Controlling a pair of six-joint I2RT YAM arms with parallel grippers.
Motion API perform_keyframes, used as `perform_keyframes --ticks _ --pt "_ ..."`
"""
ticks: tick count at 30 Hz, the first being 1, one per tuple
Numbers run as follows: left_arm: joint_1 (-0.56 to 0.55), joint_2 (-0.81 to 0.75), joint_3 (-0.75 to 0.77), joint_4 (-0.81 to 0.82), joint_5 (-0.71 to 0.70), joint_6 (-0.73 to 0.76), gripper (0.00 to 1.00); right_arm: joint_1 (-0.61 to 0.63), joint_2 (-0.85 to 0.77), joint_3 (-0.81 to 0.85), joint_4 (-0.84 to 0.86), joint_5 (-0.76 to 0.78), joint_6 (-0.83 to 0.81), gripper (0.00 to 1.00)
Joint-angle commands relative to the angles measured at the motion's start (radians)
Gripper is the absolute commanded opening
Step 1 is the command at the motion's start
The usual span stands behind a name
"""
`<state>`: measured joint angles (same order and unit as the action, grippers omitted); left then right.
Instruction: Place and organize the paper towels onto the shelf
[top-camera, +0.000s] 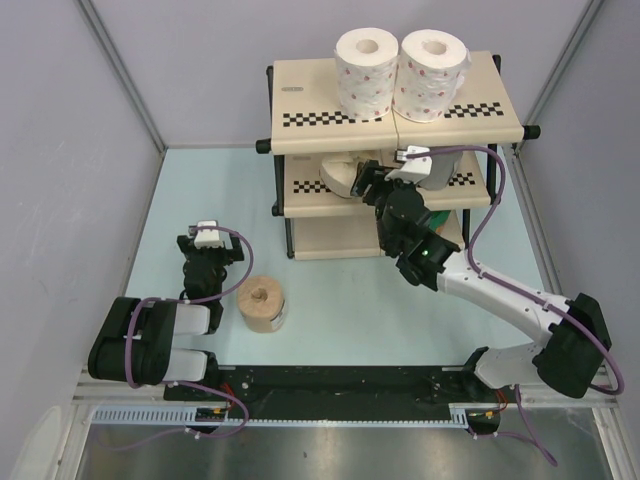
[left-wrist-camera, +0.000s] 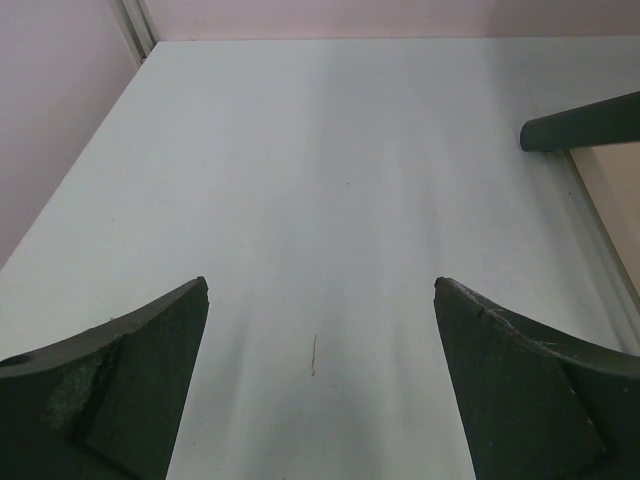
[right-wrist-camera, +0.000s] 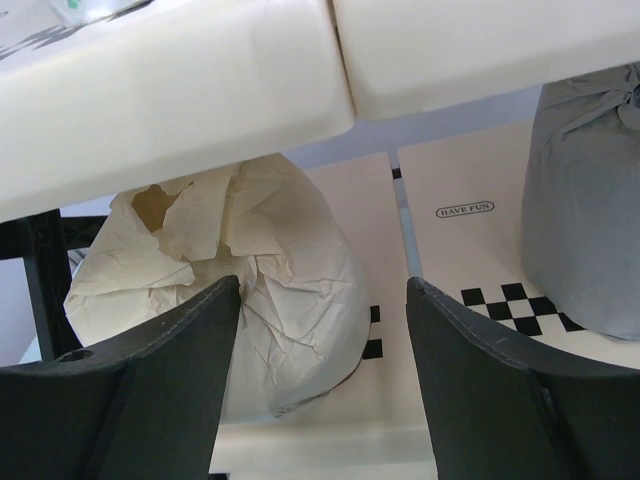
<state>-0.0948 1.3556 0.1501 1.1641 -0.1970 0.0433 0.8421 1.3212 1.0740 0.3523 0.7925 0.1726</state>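
Observation:
The shelf (top-camera: 310, 95) stands at the back. Two white red-dotted paper towel rolls (top-camera: 365, 70) (top-camera: 432, 72) stand side by side on its top tier. A crumpled cream roll (right-wrist-camera: 270, 290) lies tilted on the left of the middle tier (right-wrist-camera: 470, 250), and a grey roll (right-wrist-camera: 585, 220) stands on the right. My right gripper (right-wrist-camera: 322, 285) is open at the front of that tier; its left finger is against the cream roll and its right finger is apart from it. A tan-brown roll (top-camera: 262, 303) stands on the table. My left gripper (top-camera: 203, 245) is open and empty to its left. The green roll shows a little behind my right gripper, on the tier below the grey roll.
The shelf's top tier (right-wrist-camera: 200, 90) hangs close above my right gripper. The shelf's black foot tube (left-wrist-camera: 580, 122) shows at the right of the left wrist view. Grey walls close in the table on the left, back and right.

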Motion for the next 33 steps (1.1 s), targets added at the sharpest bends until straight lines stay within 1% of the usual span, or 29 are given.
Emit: perform_keyframes --ticks 1,8,12,18,23,28,30,33 --pt "0.004 -0.015 0.012 0.039 0.021 -0.006 1.00 -0.006 0.027 0.038 0.050 0.056 0.024 0.71" --pt "0.004 -0.015 0.012 0.037 0.021 -0.005 1.00 -0.006 0.042 0.038 0.002 0.132 0.114 0.71" --pt "0.004 -0.013 0.012 0.037 0.021 -0.005 1.00 -0.009 0.050 0.038 0.016 0.142 0.143 0.73" --pt "0.004 -0.015 0.012 0.039 0.021 -0.005 1.00 -0.008 0.055 0.038 0.114 0.100 0.091 0.76" --pt "0.004 -0.015 0.012 0.039 0.021 -0.006 1.00 -0.008 0.026 0.038 0.163 0.085 0.035 0.77" --pt "0.004 -0.013 0.012 0.039 0.021 -0.008 1.00 -0.008 -0.026 0.038 0.162 0.060 -0.015 0.77" --pt "0.004 -0.013 0.012 0.037 0.021 -0.006 1.00 -0.008 -0.052 0.038 0.130 0.050 -0.016 0.77" --pt "0.004 -0.015 0.012 0.039 0.021 -0.006 1.00 -0.008 -0.144 0.001 0.100 0.053 0.002 0.77"
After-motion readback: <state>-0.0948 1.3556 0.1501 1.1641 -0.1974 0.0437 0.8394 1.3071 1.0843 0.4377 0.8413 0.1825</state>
